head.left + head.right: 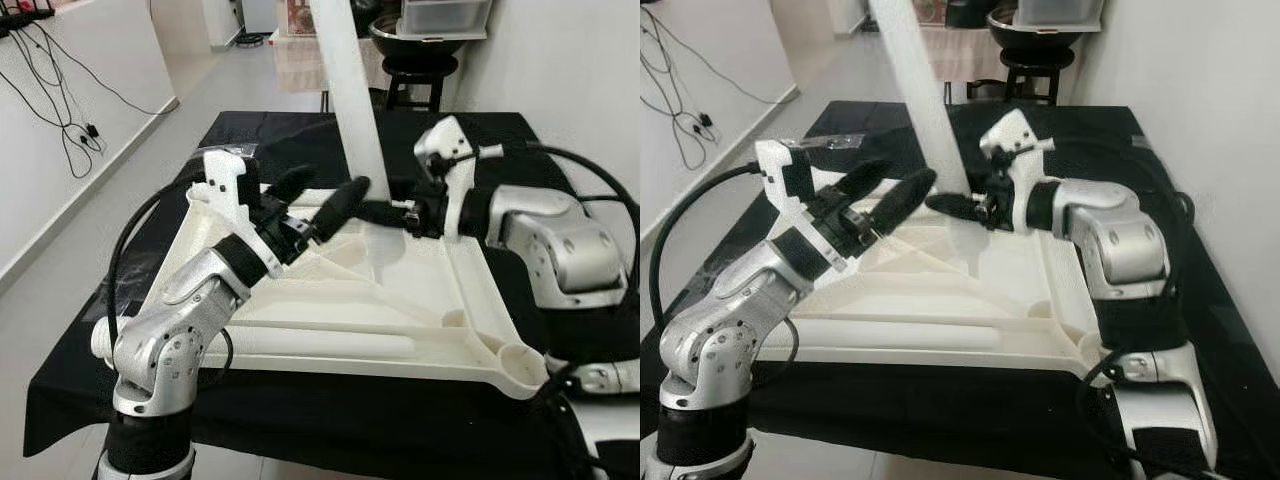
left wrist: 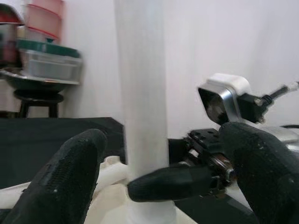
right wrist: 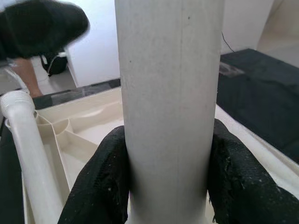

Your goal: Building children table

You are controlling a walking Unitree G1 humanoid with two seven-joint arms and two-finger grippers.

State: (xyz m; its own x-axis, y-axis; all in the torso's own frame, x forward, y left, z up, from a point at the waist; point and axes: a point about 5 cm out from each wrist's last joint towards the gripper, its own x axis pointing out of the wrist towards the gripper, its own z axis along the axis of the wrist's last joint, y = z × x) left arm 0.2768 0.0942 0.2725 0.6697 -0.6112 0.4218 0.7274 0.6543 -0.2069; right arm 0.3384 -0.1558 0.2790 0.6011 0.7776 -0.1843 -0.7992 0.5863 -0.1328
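Note:
A cream plastic tabletop lies upside down on a black-covered table. A white table leg is held upright in the air over the tabletop's middle, leaning slightly. My right gripper is shut on the leg near its base; in the right wrist view both black fingers press against the leg. Just left of the leg, my left gripper is open with nothing between its fingers. The left wrist view looks past its two fingertips at the leg.
An open leg socket sits at the tabletop's near right corner. The black cloth ends close in front. A stool with a bowl and boxes stands behind the table. A white wall runs along the right, and cables hang on the left.

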